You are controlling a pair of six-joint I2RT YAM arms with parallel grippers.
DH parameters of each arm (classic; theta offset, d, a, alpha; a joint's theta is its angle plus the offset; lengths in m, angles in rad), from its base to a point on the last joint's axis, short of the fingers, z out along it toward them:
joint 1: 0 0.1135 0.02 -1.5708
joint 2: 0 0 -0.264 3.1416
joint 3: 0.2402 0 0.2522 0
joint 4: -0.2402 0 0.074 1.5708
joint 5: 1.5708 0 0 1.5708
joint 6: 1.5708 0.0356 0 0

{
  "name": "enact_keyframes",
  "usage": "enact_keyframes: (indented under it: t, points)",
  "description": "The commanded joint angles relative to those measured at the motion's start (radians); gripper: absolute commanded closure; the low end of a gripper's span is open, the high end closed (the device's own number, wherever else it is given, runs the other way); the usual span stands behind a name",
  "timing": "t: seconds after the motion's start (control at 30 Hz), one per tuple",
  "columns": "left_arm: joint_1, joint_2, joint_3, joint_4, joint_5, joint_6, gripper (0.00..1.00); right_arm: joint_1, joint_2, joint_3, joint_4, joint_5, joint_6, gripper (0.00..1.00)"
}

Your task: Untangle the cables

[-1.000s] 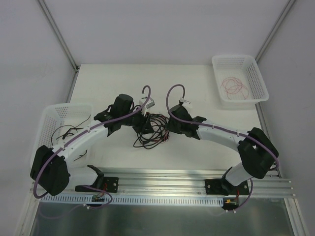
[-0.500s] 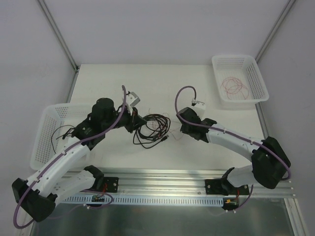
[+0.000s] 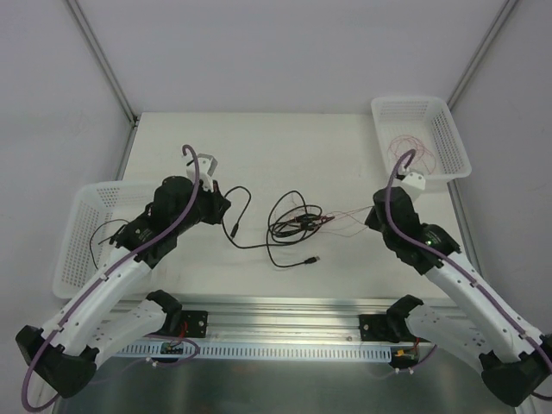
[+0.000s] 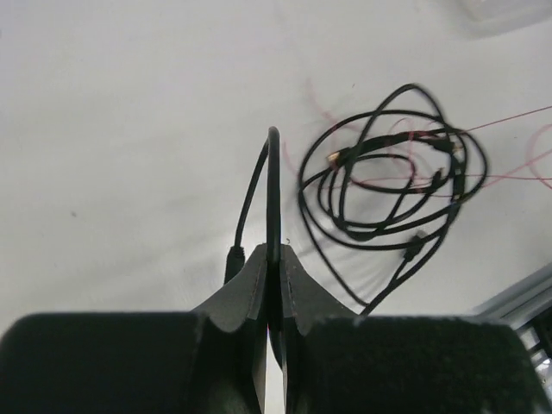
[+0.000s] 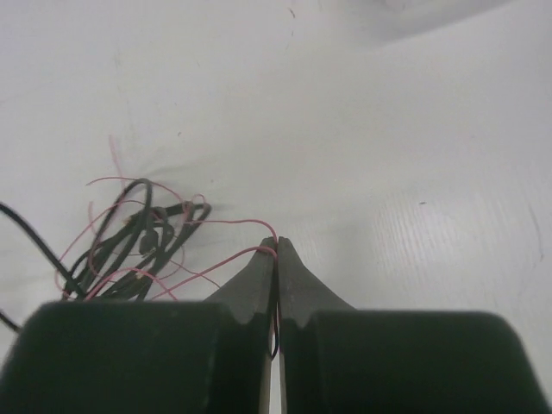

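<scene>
On the white table [image 3: 259, 147], midway between the two arms, the tangle of cables [image 3: 293, 226] is lying in loose loops, well apart from either gripper. The left gripper [image 4: 274, 255] is clamping one black cable [image 4: 273, 190], which is arching up out of its closed fingertips and trailing back toward the tangle. The right gripper [image 5: 277, 250] is pinching the fine red wire [image 5: 228, 221], which is stretching from its closed tips back into the black loops on its left. To my eye, each arm is gripping a different strand on opposite sides so that tension can draw the red out of the black. Black cables are sitting in the left basket [image 3: 82, 207] and red wire in the far right basket [image 3: 448, 129], which look like sorting bins.
</scene>
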State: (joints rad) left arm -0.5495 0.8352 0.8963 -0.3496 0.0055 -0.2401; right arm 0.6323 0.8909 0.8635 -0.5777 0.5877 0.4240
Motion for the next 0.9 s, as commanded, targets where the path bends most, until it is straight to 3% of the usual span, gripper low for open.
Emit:
enact_keyframes:
  t: [0.0,0.13,0.3,0.53,0.6,0.63,0.73,0.87]
  points:
    - [0.022,0.036,-0.065,-0.051,-0.111,-0.129,1.00,-0.037,-0.107,0.092,-0.089,-0.005,-0.140,0.99]
    - [0.022,0.047,-0.071,-0.051,-0.098,-0.186,1.00,-0.051,-0.095,0.115,-0.143,-0.069,-0.182,0.99]
    - [0.020,0.004,0.030,-0.071,-0.007,-0.200,1.00,-0.052,-0.024,0.001,-0.119,-0.081,-0.150,0.87]
    - [0.022,0.033,0.285,-0.129,0.244,-0.220,1.00,-0.027,0.082,-0.003,-0.076,-0.184,-0.192,0.46]
    - [0.020,0.067,0.346,-0.141,0.278,-0.223,1.00,0.000,0.063,0.006,-0.051,-0.221,-0.203,0.39]
    - [0.022,0.077,0.360,-0.143,0.296,-0.223,1.00,0.015,0.056,0.008,-0.004,-0.282,-0.208,0.33]
    - [0.022,0.104,0.386,-0.149,0.310,-0.226,1.00,0.075,0.046,-0.015,0.131,-0.448,-0.180,0.27]
    - [0.020,0.104,0.379,-0.149,0.297,-0.237,1.00,0.141,0.112,-0.044,0.310,-0.531,-0.110,0.26]
